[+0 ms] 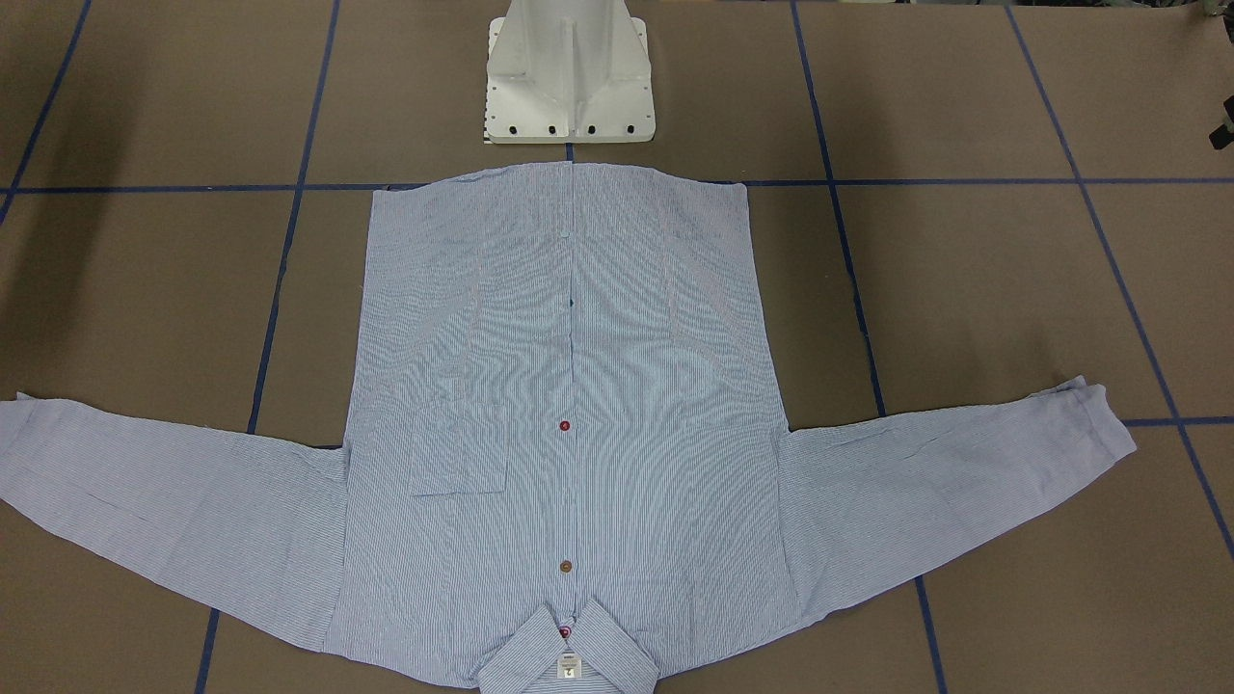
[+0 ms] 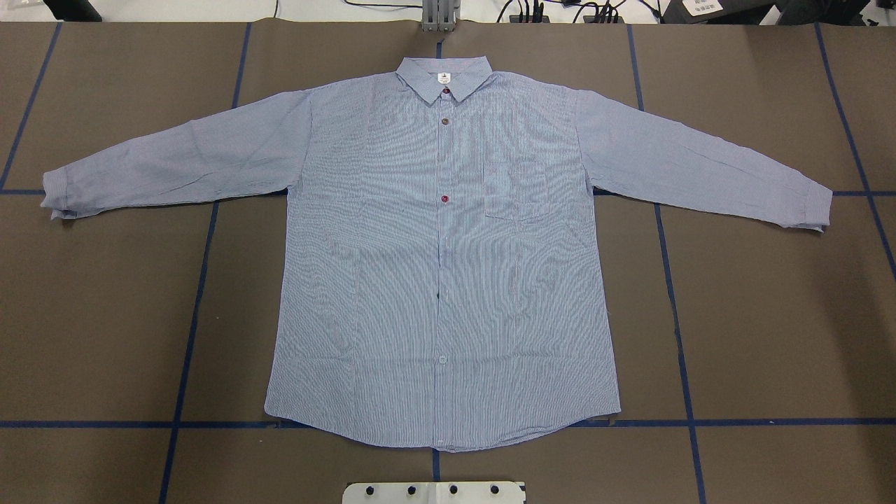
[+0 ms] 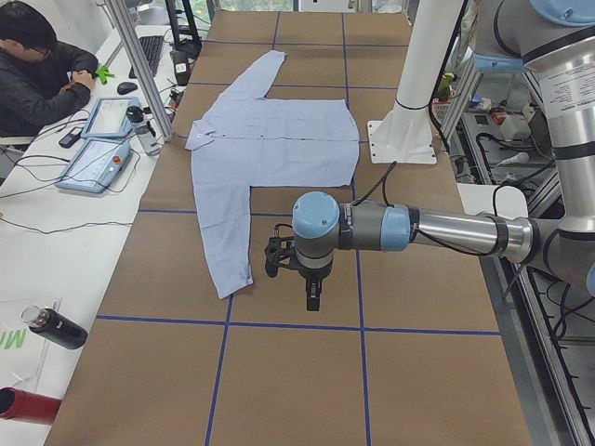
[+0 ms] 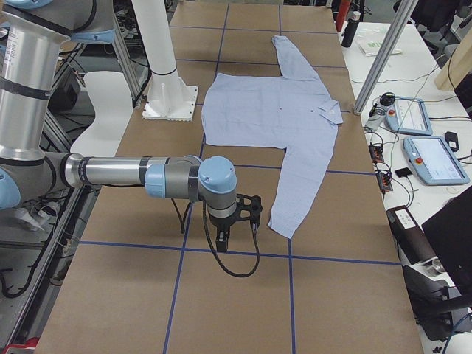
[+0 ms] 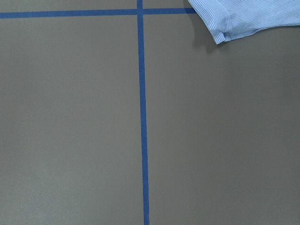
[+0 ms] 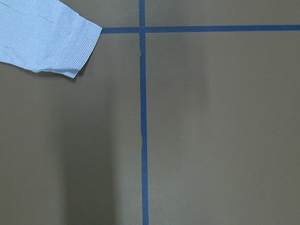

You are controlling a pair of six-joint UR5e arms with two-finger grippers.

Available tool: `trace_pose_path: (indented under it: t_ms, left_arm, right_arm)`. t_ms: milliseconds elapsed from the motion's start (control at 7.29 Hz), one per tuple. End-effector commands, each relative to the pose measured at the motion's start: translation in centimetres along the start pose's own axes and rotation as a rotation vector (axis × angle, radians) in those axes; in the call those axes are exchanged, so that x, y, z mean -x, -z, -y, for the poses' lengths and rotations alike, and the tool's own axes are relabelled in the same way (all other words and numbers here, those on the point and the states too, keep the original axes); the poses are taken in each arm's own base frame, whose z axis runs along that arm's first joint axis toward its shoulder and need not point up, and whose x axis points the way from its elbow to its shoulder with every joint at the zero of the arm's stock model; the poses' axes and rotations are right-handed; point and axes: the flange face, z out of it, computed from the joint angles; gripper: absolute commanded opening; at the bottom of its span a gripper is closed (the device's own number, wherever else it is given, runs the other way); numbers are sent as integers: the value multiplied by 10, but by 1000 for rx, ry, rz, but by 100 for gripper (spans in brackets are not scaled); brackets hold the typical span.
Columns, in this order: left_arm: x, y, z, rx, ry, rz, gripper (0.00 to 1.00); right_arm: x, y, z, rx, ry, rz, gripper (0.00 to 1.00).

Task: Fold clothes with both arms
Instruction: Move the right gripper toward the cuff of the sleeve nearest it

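Observation:
The clothes are one light blue-and-white striped shirt (image 2: pixel 441 266), lying flat and front up on the brown table with its collar (image 2: pixel 444 77) toward the far edge. Both sleeves are spread out sideways. In the exterior left view my left gripper (image 3: pixel 314 301) hangs over bare table just beyond the near sleeve's cuff (image 3: pixel 237 283). My right gripper (image 4: pixel 222 241) hangs likewise in the exterior right view, beside the other cuff (image 4: pixel 284 225). Whether either gripper is open or shut I cannot tell. Each wrist view shows only a cuff (image 5: pixel 234 21) (image 6: pixel 51 44) at its top corner.
The white pedestal base (image 1: pixel 569 77) stands at the shirt's hem side. Blue tape lines (image 2: pixel 196 308) grid the table. A person (image 3: pixel 37 65) sits at a side bench with control tablets (image 3: pixel 98 139) and a dark bottle (image 3: pixel 56 327).

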Motion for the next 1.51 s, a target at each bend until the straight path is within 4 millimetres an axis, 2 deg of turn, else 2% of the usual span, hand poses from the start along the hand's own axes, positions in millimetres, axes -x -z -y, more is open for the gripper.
trace_pose_path:
  t_ms: [0,137,411,548,686,823,960,1234,1371]
  left_arm:
    - [-1,1,0,-2,-4,2,100]
    - [-5,5,1,-12,-15,2,100]
    - [-25,23,8,-57,-58,29,100]
    - [-30,28,18,-71,-55,25,100]
    - [-50,47,48,-122,36,8,100]
    - [-83,77,87,-200,186,-24,100]
    - [-95,88,99,-226,222,-40,100]
    - [-98,83,101,-190,241,-117,100]
    - [-94,84,102,-255,105,-75,100]
  right_arm:
    - [0,0,1,-1,-1,1,100]
    - [2,2,2,-4,1,1,100]
    - [27,17,29,-87,73,25,100]
    - [57,29,59,-120,86,40,100]
    - [98,41,91,-146,76,60,100]
    - [139,42,114,-150,123,72,100]
    - [167,48,129,-168,177,78,100]
    - [180,45,134,-165,203,81,100]
    - [189,40,136,-155,218,85,100]
